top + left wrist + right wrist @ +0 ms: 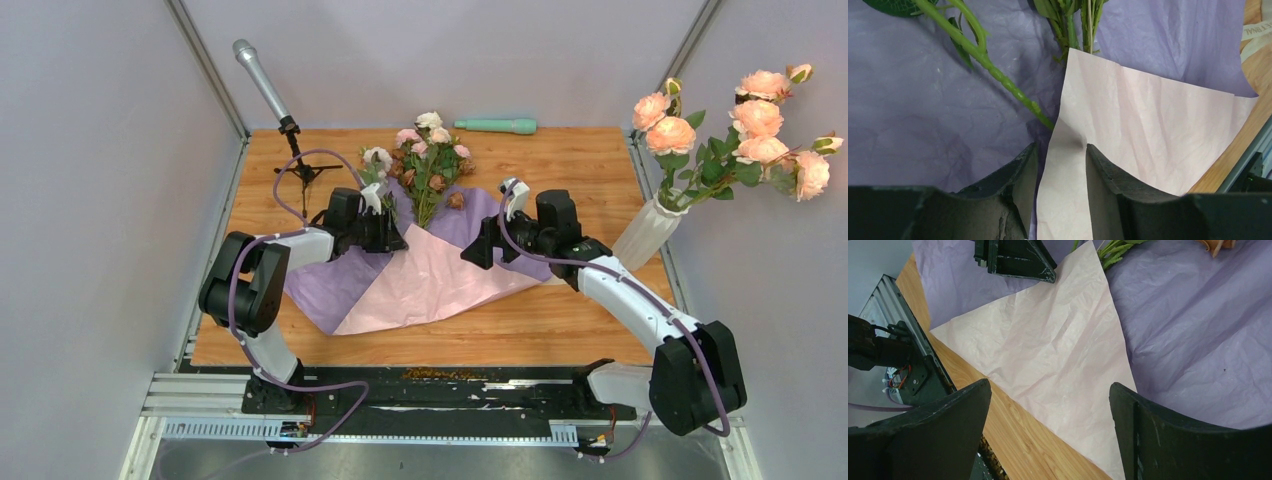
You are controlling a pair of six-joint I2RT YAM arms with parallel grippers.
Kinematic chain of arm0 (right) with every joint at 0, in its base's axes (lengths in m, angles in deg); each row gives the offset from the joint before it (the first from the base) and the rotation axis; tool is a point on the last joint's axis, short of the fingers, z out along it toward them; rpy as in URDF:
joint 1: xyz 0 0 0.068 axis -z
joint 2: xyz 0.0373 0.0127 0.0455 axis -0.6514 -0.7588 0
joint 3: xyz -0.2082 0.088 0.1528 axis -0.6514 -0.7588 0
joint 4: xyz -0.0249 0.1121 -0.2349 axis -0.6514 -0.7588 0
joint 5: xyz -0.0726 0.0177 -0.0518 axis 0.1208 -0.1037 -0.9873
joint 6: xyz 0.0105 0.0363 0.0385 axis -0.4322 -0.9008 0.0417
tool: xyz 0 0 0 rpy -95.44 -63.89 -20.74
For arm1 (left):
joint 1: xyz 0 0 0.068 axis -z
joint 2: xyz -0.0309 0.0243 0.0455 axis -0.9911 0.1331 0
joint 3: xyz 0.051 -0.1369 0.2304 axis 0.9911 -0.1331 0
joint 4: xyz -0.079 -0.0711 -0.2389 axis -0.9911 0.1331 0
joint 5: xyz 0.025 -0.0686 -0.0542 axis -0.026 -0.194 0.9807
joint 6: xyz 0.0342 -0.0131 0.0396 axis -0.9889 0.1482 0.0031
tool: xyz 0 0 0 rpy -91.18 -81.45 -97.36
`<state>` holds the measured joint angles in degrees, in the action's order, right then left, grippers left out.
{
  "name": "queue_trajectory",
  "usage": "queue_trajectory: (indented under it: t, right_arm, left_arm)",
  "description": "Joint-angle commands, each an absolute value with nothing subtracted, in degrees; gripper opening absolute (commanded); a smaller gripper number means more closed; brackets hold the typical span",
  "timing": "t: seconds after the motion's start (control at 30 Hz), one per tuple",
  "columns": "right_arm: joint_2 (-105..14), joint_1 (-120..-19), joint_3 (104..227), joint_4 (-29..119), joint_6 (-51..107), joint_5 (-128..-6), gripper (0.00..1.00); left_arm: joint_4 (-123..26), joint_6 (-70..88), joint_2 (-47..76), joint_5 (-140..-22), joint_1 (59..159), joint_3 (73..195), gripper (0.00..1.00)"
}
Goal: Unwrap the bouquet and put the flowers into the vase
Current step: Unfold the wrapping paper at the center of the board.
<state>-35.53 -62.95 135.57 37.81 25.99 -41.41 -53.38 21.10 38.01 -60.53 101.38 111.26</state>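
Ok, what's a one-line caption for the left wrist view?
Left gripper straddles the edge of the folded-over pink paper, with lilac paper and green stems beyond.

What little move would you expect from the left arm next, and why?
Probably close fully: the left gripper has its jaws apart astride the pink sheet's edge, and that sheet covers the lower stems of the flowers. Pinching it would let the arm peel it back.
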Motion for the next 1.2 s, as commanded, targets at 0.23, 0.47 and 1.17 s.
queue_trajectory:
  t: [0.23,0.47,1.17]
  right_arm:
    - [-33.83,-62.84,136.61,38.96,25.97,-40.98,0.88]
    - [-32.74,-62.8,136.53,38.95,25.58,-41.31,0.88]
    - [-31.1,-62.97,140.02,37.51,11.52,-44.77,0.85]
  left_arm:
    - [-54.3,20.98,36.91,-56.65,101.56,110.27,0.3]
    - [-57.06,20.77,32.27,-53.74,101.51,107.03,0.05]
    - [-50.13,23.71,9.48,-49.61,106.53,99.17,0.0]
